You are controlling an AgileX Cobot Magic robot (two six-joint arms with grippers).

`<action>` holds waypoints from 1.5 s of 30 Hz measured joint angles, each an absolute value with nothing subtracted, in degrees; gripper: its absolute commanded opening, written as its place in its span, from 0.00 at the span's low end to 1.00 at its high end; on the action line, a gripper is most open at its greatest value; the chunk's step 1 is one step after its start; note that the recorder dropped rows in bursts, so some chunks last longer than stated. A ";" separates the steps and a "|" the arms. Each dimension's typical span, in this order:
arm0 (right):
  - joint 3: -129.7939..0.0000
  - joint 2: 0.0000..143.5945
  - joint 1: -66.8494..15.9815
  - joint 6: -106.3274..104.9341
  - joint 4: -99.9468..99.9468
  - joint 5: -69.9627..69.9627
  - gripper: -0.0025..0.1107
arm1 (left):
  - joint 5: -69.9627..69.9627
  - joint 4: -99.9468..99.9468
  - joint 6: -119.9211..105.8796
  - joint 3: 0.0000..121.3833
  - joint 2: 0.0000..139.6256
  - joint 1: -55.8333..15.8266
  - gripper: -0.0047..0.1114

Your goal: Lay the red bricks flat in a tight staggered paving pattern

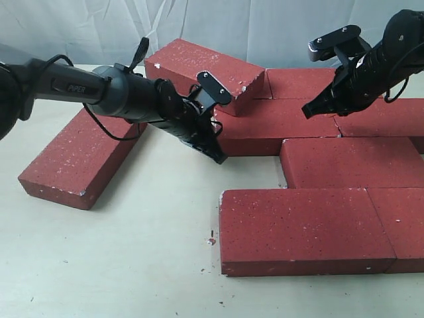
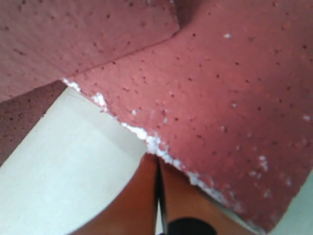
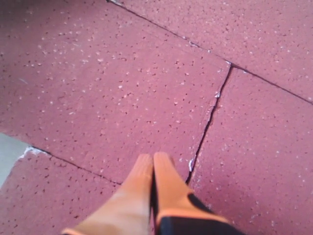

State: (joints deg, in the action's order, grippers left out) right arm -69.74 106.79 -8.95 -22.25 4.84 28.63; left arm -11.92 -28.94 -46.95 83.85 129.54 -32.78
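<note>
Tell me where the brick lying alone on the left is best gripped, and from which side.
Probably across its short width, near mid-length, coming from above. The lone brick lies flat on the table, angled, off to the side of the other bricks, so both long side faces look free. A central hold should keep it level, if the jaws open that wide.

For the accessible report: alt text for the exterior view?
Red bricks lie flat in staggered rows on a pale table; one brick leans tilted on the back row, another brick lies apart at left. The left tool, shut, tips down at a brick's edge; the right tool, shut, hangs over the rows.
</note>
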 measured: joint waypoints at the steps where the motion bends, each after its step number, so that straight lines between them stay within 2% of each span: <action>1: -69.74 106.79 -8.95 -22.25 4.84 28.63 0.01 | -11.92 -28.69 -46.95 83.85 129.54 -32.78 0.04; 14: -69.74 106.79 -8.95 -22.25 5.49 28.59 0.01 | -19.91 -27.73 -46.17 83.99 128.07 -31.52 0.04; 21: -69.74 106.79 -8.95 -22.25 6.28 28.21 0.01 | -23.25 -27.60 -45.43 83.99 127.19 -27.42 0.04; 29: -69.74 106.79 -8.95 -23.00 10.77 29.20 0.01 | -34.69 -27.24 -44.02 83.99 119.28 -23.96 0.04; 38: -69.74 105.05 -12.80 -26.93 13.60 30.66 0.01 | -45.81 -24.32 -42.44 82.57 113.09 -23.55 0.04; 45: -69.74 104.82 -14.54 -27.68 14.86 31.30 0.01 | -47.01 -23.49 -39.63 82.04 110.03 -22.44 0.04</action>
